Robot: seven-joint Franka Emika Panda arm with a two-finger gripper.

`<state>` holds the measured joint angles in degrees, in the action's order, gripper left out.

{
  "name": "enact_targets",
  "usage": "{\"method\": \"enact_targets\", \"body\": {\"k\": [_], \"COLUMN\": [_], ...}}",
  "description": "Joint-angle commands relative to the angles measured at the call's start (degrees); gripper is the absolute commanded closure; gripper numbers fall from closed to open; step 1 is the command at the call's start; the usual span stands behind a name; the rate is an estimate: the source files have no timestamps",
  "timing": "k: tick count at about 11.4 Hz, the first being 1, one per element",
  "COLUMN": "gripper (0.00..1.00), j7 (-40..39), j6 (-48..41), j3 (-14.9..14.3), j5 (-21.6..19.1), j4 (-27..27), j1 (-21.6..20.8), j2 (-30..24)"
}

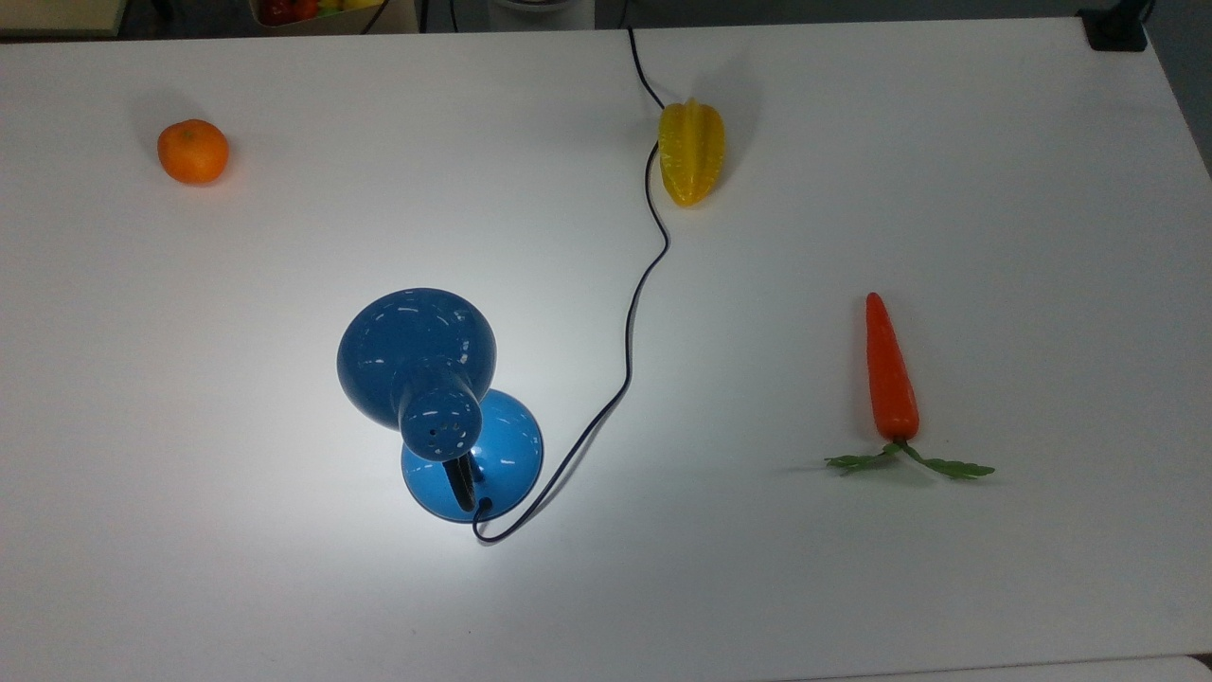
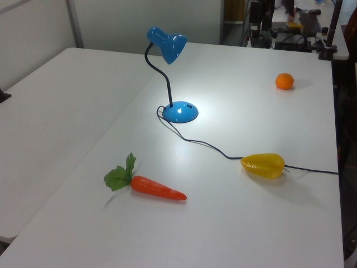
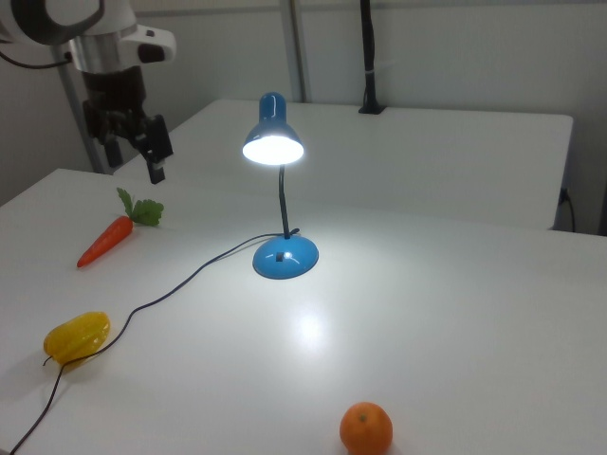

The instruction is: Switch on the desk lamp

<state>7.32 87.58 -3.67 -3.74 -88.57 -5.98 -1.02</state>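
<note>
White table (image 1: 947, 142); second white table (image 3: 455, 152) behind; pale wall (image 3: 455, 57).

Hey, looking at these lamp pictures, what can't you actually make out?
1. Bulb: in the top view the desk lamp hides it under its own shade; in the right view glare washes it out.
2. Switch on the base: too small in the left view to read its position.
3. Far end of the cord: cut off by the top view's upper edge, so the plug is unseen.

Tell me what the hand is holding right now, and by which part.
Nothing is held. The hand hangs open in the air, well away from the lit desk lamp.
</note>
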Motion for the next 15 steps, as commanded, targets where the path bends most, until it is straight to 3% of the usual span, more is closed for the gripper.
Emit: {"method": "enact_targets", "body": {"k": [1, 5, 10, 15], "gripper": [0.0, 0.0, 0.0, 0.0], "j7": [4.0, -2.5, -13.0, -12.2], "j6": [-0.7, 6.4, 10.0, 11.9], "j3": [4.1, 5.9, 1.3, 1.3], "j5": [0.8, 4.4, 3.3, 1.8], "j4": [0.2, -3.1, -3.7, -3.7], "j1": [-0.3, -1.7, -2.5, -2.4], "j2": [-0.3, -0.1, 0.5, 0.6]}}
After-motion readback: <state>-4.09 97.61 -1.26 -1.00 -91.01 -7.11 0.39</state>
